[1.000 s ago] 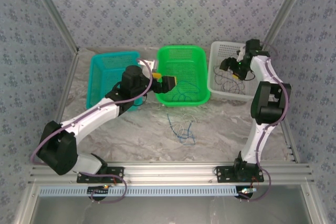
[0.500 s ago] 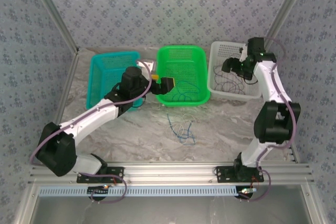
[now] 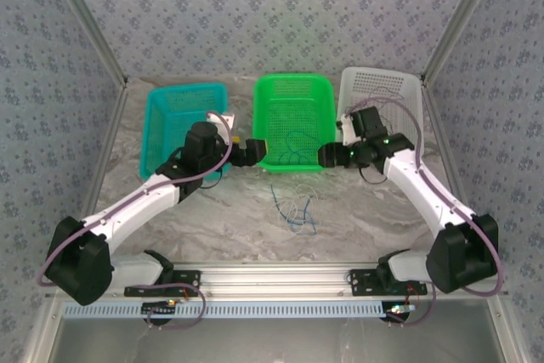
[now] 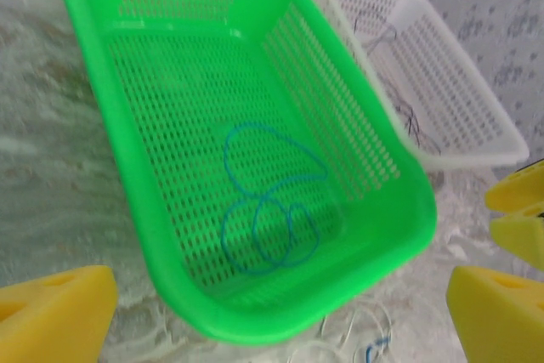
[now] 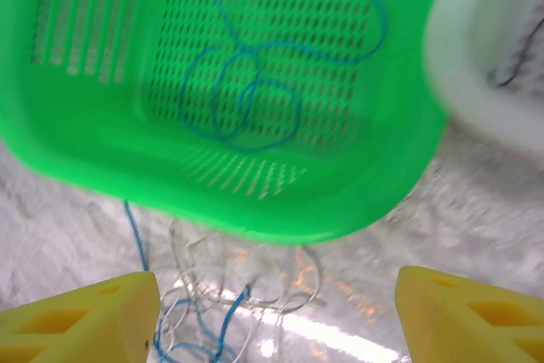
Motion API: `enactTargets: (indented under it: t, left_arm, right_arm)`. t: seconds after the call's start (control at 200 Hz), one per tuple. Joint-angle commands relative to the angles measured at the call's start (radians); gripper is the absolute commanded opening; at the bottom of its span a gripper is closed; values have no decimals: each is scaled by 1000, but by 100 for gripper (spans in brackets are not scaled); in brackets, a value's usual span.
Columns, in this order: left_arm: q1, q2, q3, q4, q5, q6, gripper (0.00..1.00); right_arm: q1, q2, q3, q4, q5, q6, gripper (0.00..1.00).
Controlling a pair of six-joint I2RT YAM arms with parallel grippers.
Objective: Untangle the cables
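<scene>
A small tangle of pale and blue cables [image 3: 294, 207] lies on the marble table in front of the green basket [image 3: 265, 116]. It also appears as the tangle [image 5: 217, 316] between my right fingers' line of sight. A blue cable [image 4: 270, 214] lies coiled inside the green basket, the same coil [image 5: 246, 99] in the right wrist view. Thin dark cables [image 4: 414, 121] lie in the white basket [image 3: 382, 89]. My left gripper [image 3: 247, 150] is open beside the green basket's front left corner. My right gripper [image 3: 328, 155] is open at its front right corner, above the table. Neither holds anything.
A teal basket [image 3: 174, 116] stands at the back left, behind my left arm. The three baskets line the back of the table. Metal frame posts and patterned walls close the sides. Marble table [image 3: 357, 218] stretches round the tangle.
My right arm swung out of the white basket, down and left to the green basket's front right corner. My left gripper drew back left from over the green basket to its edge.
</scene>
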Motion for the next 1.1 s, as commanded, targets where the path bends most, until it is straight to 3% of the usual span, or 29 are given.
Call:
enactTargets:
  t: [0.0,0.18,0.315,0.48,0.849,1.094]
  left_arm:
    - [-43,-27,-43,-45,94,24,98]
    - [-187,-42,-94,-94,99,45,94]
    - [-243,-27,-141,-98,116,-16,83]
    - [-327,37,-154,-70,89,-78,81]
    - [-388,173,-129,-13,97,-152,77]
    - [-411,241,-103,33,109,-168,68]
  right_arm:
    - [32,-66,-84,93,1,68,76]
    - [45,-139,-207,274,17,150,77]
    - [52,-133,-204,271,43,149,78]
    - [53,-130,-229,314,36,162,79]
    - [56,-145,-264,322,39,162,81]
    - [56,-165,-292,332,47,174,81]
